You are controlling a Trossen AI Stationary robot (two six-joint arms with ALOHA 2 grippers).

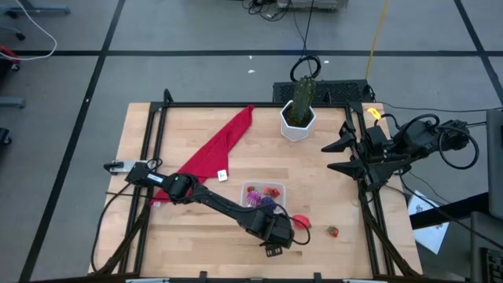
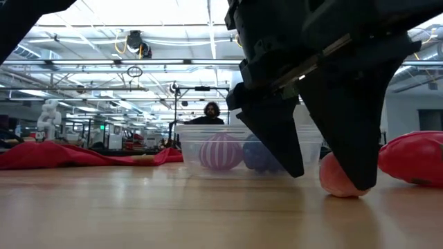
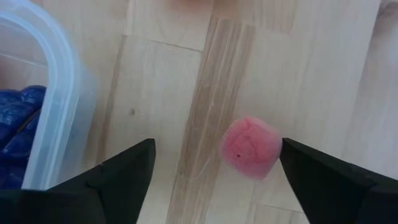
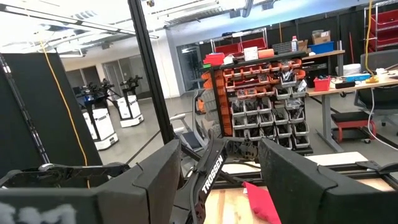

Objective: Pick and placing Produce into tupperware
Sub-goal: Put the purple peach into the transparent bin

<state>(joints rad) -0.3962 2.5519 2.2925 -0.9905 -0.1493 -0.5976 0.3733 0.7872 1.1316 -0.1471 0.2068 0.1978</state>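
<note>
My left gripper [image 3: 217,149] points down at the table near the front edge, open, right of the clear tupperware [image 1: 263,196]. A small pink piece of produce [image 3: 249,148] rests on the wood between its fingers, close to one of them. The tupperware [image 2: 208,149] holds a purple striped piece [image 2: 220,152], a blue one [image 2: 259,155] and red ones. A red piece [image 1: 302,222] and a tiny red one [image 1: 333,231] lie on the table to the right. My right gripper [image 1: 334,156] waits raised at the table's right edge, open with nothing between its fingers. My left gripper comes at the pink piece from above, its fingers either side of it. One finger [image 3: 311,171] stands right at the piece's side [image 3: 273,149]; whether it touches, I cannot tell. The piece sits on the table.
A long red cloth [image 1: 216,153] lies across the table's left half. A white hexagonal pot with a green cactus [image 1: 299,118] stands at the far edge. Black frame rails run along the table's sides. A person shows in the room beyond the table.
</note>
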